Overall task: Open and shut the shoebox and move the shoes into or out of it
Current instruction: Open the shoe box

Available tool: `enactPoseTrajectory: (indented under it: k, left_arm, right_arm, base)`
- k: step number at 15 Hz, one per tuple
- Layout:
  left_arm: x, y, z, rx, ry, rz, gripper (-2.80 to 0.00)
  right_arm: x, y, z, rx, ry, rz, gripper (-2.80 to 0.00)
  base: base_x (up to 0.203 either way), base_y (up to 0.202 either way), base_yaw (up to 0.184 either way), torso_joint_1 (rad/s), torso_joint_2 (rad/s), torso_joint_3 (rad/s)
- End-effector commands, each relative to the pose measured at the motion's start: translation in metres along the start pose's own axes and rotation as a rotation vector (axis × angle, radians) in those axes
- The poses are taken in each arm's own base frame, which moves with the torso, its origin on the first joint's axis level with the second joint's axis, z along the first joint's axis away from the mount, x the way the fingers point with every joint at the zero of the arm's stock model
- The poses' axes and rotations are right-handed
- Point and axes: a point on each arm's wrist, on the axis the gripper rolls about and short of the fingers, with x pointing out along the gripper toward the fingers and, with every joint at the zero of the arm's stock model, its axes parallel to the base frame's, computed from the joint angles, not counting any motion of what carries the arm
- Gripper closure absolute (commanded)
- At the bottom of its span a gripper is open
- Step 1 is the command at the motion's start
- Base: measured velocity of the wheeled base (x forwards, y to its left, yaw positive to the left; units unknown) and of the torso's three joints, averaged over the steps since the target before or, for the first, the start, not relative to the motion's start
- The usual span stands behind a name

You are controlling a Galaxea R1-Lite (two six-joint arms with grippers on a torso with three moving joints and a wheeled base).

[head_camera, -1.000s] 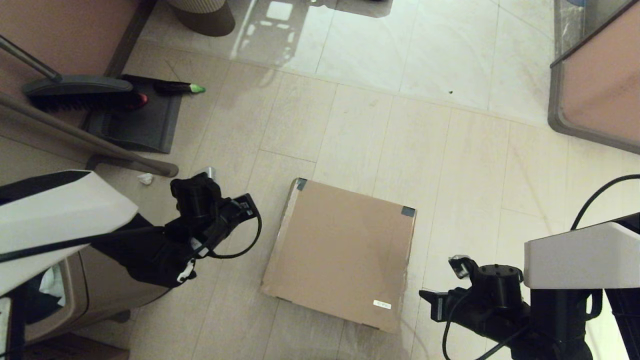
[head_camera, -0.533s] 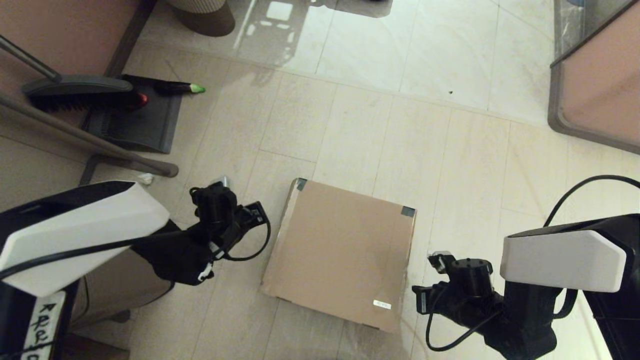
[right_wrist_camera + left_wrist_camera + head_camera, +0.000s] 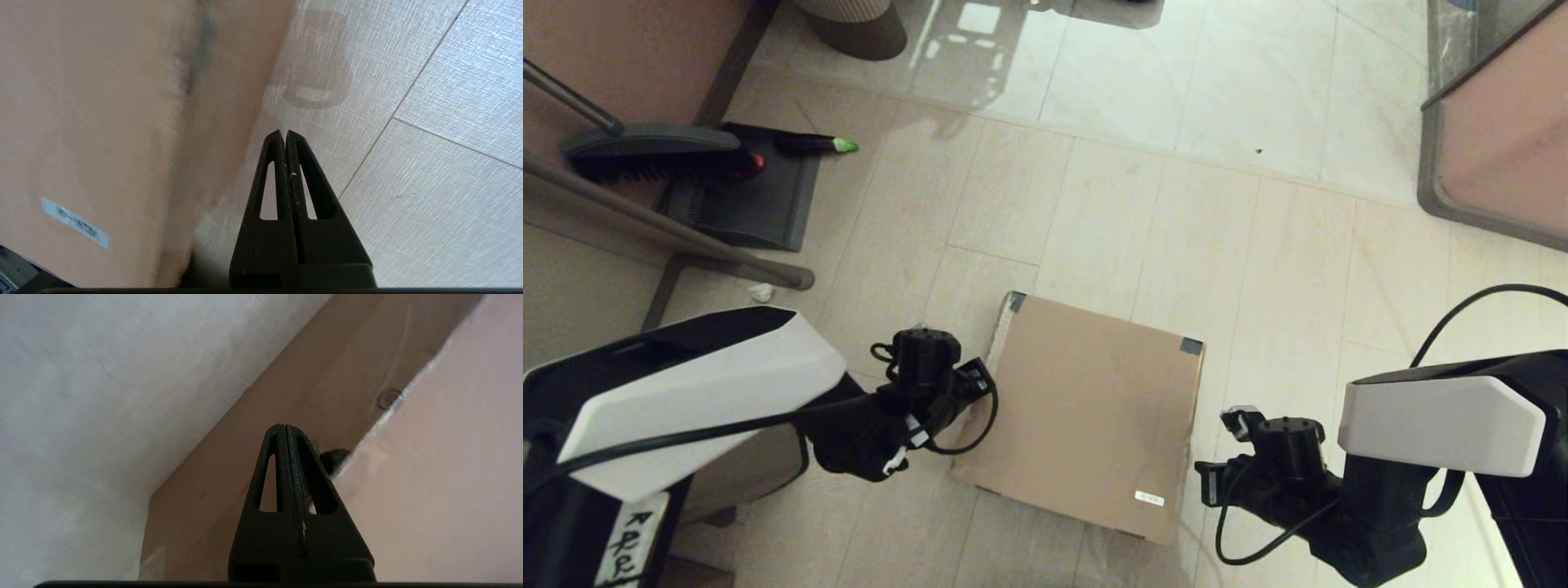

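Observation:
The shoebox sits shut on the floor tiles, with dark tape at its two far lid corners and a white label near its front edge. My left gripper is shut and empty. Its tips are against the box's left side wall, just below the lid's edge. My right gripper is also shut and empty, and it hovers over the floor close beside the box's right side. In the head view both wrists flank the box, left and right. The shoes are out of view.
A broom and a dark dustpan lie at the far left, with a grey pole and a paper scrap. A brown bin stands under my left arm. A ribbed bin is at the back and furniture at the far right.
My left arm has swung right and come up to the box's left edge. My right arm has shifted a little left toward the box's right side. The box has not moved.

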Motion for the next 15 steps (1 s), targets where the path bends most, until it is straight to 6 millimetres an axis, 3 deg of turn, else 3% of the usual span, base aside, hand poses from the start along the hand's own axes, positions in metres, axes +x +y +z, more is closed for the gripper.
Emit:
enactPoseTrajectory:
  k: [1,4,7,9,15]
  left_arm:
    - [0.005,0.000,-0.010,-0.001,0.016,0.001,0.00]
    - [0.006,0.000,-0.015,-0.001,0.029,0.001,0.00]
    - [-0.003,-0.011,-0.017,-0.007,0.040,-0.022,0.00]
    - [-0.008,-0.007,-0.022,-0.001,0.060,-0.008,0.00]
    - [-0.030,-0.011,-0.050,0.048,0.150,0.003,0.00]
  right_arm:
    - [0.000,0.000,0.000,0.001,-0.006,0.003,0.00]
    - [-0.002,-0.004,-0.001,0.014,-0.002,-0.009,0.00]
    - [-0.012,-0.029,-0.003,0.057,-0.009,-0.066,0.00]
    - [-0.017,-0.041,-0.006,0.078,-0.010,-0.089,0.00]
    - [-0.018,-0.041,-0.005,0.091,-0.012,-0.055,0.00]
  base:
    - [0.000,0.000,0.000,0.000,0.00,0.000]
    - [0.000,0.000,0.000,0.000,0.00,0.000]
    - [0.000,0.000,0.000,0.000,0.00,0.000]
    - [0.000,0.000,0.000,0.000,0.00,0.000]
    - [0.000,0.000,0.000,0.000,0.00,0.000]
